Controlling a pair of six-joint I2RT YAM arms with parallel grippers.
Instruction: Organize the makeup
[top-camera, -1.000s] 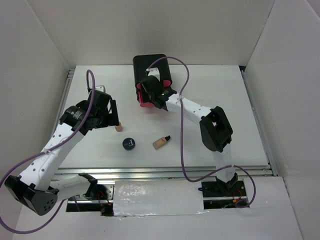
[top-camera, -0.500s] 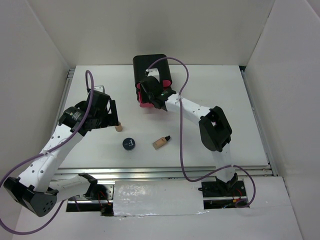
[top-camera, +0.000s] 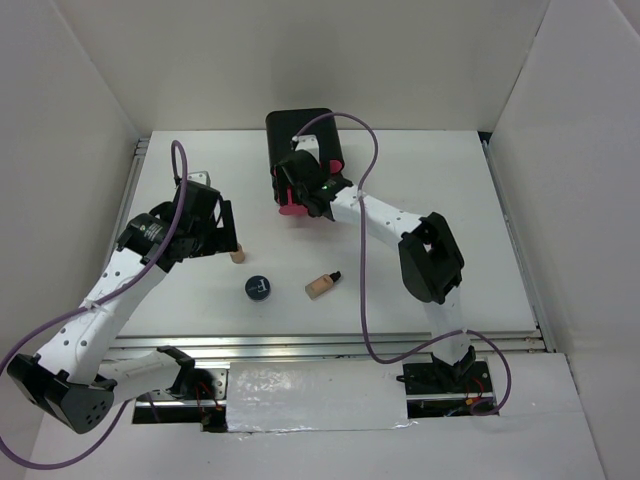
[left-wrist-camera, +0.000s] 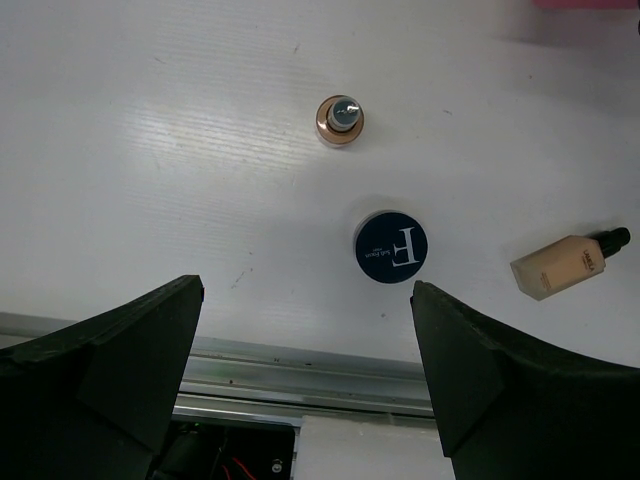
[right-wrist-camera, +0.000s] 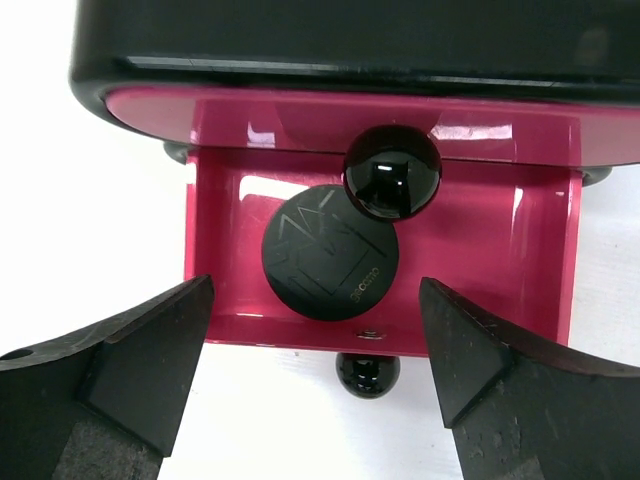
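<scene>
The black-lidded jar (right-wrist-camera: 330, 252) lies in the open pink drawer (right-wrist-camera: 215, 250) of the black box (top-camera: 303, 135). My right gripper (right-wrist-camera: 315, 285) is open and hovers over the jar, one finger on each side and apart from it; in the top view it is at the box front (top-camera: 296, 190). My left gripper (left-wrist-camera: 308, 290) is open and empty, above the table (top-camera: 228, 235). Below it are an upright beige bottle (left-wrist-camera: 340, 119) (top-camera: 237, 256), the dark-blue compact (left-wrist-camera: 390, 246) (top-camera: 258, 288) and a lying beige bottle (left-wrist-camera: 568, 265) (top-camera: 322, 284). The sachets are not in view.
Two black knobs show on the drawers, one above the jar (right-wrist-camera: 391, 171) and one on the open drawer's front (right-wrist-camera: 367, 372). A metal rail (left-wrist-camera: 300, 365) runs along the table's near edge. White walls enclose the table on three sides.
My right gripper has opened wider over the open drawer. My left arm has barely moved. The bottles and the compact lie where they were.
</scene>
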